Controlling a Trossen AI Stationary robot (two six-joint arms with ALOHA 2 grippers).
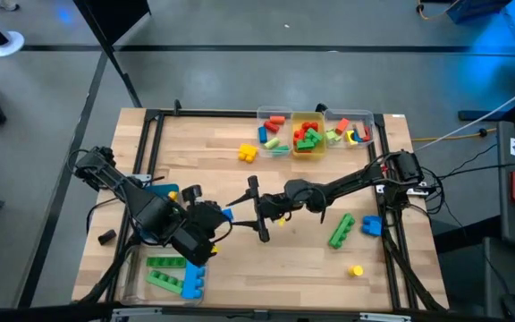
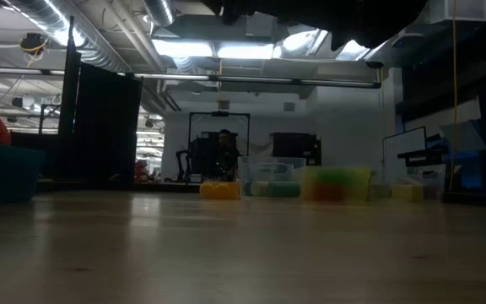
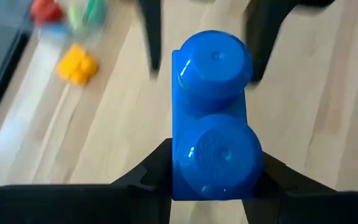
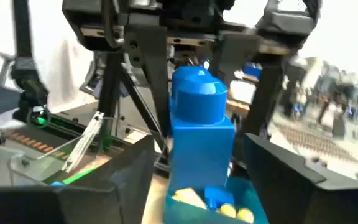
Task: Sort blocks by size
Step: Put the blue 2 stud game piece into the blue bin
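At mid-frame in the high view, the left gripper jaws clamp a glossy blue two-stud brick, while the right gripper jaws stand wide around it. Some blocks fill clear bins at upper centre. Sorting looks partly done: green bricks and a yellow cube remain on the wooden desk.

A blue two-stud brick stands upright dead centre of the frame. The right gripper has its two dark fingers at the bottom corners, either side of the brick, with gaps showing, so not pinching it. Across the top sits the left gripper, coming in from the far side, right above the brick. A clear bin with a green strip inside sits lower left.
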